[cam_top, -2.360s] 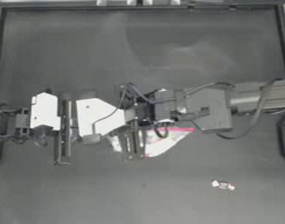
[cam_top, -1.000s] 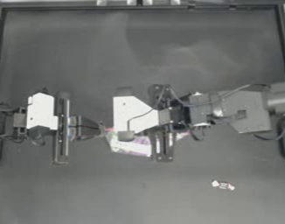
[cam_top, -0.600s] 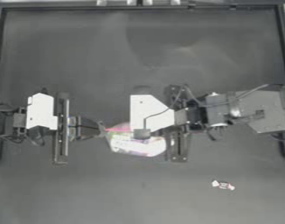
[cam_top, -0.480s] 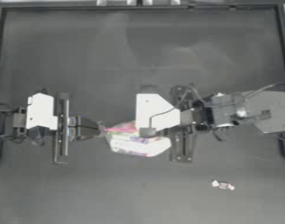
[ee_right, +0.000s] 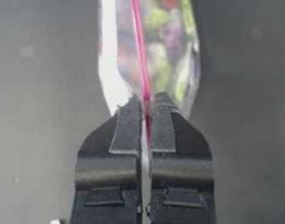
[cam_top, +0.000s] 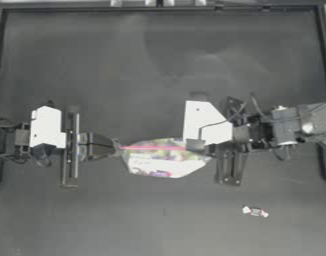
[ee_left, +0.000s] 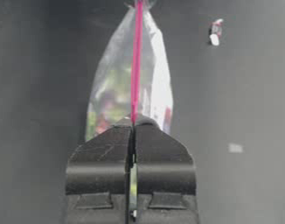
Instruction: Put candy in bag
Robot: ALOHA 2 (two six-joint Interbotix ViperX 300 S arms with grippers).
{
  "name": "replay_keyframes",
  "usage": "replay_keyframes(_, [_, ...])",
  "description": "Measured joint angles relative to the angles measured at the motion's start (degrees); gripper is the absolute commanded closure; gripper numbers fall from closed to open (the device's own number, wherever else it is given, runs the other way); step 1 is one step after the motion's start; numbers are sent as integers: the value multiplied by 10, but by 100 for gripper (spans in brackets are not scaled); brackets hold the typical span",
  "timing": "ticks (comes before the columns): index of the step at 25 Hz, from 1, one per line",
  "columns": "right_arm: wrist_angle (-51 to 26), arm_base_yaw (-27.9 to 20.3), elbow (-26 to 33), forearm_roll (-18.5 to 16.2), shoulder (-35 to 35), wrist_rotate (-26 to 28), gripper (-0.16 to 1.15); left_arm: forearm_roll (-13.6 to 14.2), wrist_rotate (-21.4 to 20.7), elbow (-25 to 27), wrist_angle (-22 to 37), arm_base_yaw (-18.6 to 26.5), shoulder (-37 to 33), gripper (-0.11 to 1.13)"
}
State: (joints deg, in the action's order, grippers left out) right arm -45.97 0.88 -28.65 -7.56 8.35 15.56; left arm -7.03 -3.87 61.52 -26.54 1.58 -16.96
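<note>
Top view: I have both grippers clamped on the small clear plastic zip bag [cam_top: 162,159] with the pink seal strip, which hangs stretched between them just below the centre of the frame, colourful sweets showing through its film. My left gripper [cam_top: 114,148] reaches in from the left edge and pinches the bag's left end at the seal; my right gripper [cam_top: 202,148] comes from the right edge and pinches the right end.

In the left wrist view the left gripper's [ee_left: 133,126] jaws are pressed together on the pink strip, the bag [ee_left: 118,78] running away from them. The right wrist view shows the same on the other end: the right gripper's [ee_right: 146,105] jaws are closed on the strip, the bag [ee_right: 168,57] beyond them.

A tiny white-wrapped candy [cam_top: 255,212] with twisted ends lies on the dark table [cam_top: 159,65] in the lower right of the top view, well apart from the bag and below the right arm. It also shows in the left wrist view [ee_left: 215,33], beside the bag's far end, not touching it.
</note>
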Motion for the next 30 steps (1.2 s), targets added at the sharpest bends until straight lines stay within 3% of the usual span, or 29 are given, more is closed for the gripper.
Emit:
replay_keyframes(11, [0,2,-55,-2,47,33,92,-1,0,1,0,-1,1,99])
replay_keyframes(30, [-1,3,-72,-5,73,46,92,-2,0,4,0,-1,0,99])
